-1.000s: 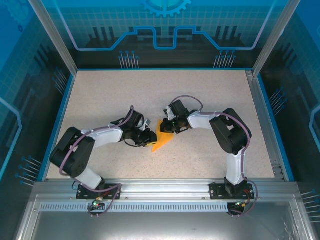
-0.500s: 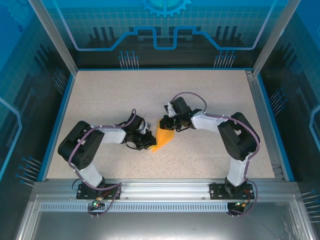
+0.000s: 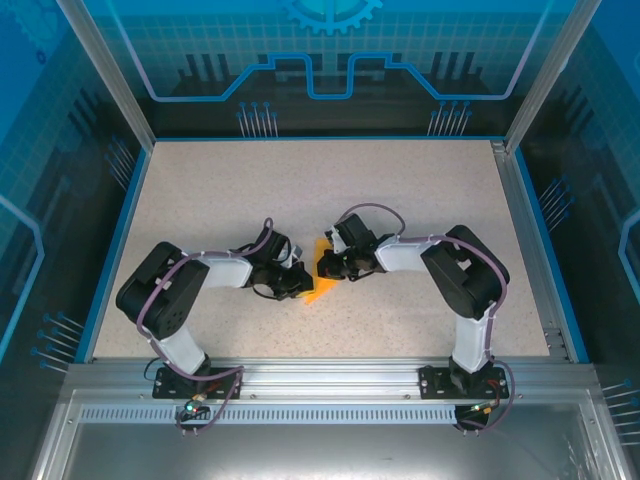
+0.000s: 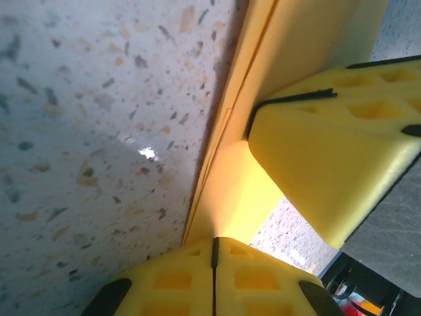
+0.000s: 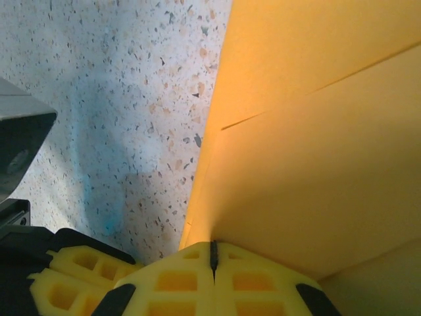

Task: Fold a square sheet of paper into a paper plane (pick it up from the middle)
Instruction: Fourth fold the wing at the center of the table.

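Where the two arms meet at mid-table, the folded paper sheet point(image 3: 321, 288) sits on the speckled table point(image 3: 420, 180) between the tools. Left gripper point(image 4: 214, 253): fingertips pressed together, pinching one edge of the sheet. Right gripper point(image 5: 212, 253): fingertips likewise closed, pressing along the sheet, with overlapping layers and a crease line showing above them. The grippers sit just beside each other, left one at the sheet's left side.
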### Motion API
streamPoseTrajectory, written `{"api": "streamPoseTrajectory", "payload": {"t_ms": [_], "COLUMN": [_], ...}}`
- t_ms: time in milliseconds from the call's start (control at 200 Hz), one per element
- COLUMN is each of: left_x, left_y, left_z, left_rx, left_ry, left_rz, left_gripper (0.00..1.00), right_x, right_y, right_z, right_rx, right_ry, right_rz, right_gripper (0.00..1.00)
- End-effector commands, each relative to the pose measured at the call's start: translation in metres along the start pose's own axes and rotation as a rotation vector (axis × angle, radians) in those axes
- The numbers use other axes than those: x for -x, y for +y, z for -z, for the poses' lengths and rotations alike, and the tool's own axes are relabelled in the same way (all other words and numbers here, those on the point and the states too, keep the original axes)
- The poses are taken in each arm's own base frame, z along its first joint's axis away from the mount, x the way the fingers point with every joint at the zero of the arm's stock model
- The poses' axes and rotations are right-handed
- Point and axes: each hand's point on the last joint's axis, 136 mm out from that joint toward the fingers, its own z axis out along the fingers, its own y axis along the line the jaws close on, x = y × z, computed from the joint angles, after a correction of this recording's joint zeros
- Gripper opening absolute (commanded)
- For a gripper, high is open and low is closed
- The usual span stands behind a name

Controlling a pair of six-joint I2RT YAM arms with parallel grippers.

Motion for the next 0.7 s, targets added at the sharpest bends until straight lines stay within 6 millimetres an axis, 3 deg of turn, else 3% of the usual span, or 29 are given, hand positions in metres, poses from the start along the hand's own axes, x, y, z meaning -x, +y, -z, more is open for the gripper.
{"api": "streamPoseTrajectory", "payload": {"t_ms": [0, 380, 695], "left_x": [-0.026, -0.033, -0.036], "left_y": [0.039, 0.046, 0.044], "left_z": [-0.010, -0.011, -0.012], "left_rx": [0.126, 0.140, 0.138], "left_ry": [0.070, 0.095, 0.109], "left_rz": [0.065, 0.066, 0.064], "left_gripper": [0.05, 0.05, 0.04], "right_x": [0.010, 0.077, 0.103], "right_y": [-0.036, -0.073, -0.091], "right_z": [-0.005, 0.023, 0.037], "right_rx": [-0.073, -0.051, -0.094], "right_ry": [-0.037, -0.146, -0.160], "right_rz": [-0.050, -0.121, -0.136], "right_gripper": [0.01, 0.03, 0.03]}}
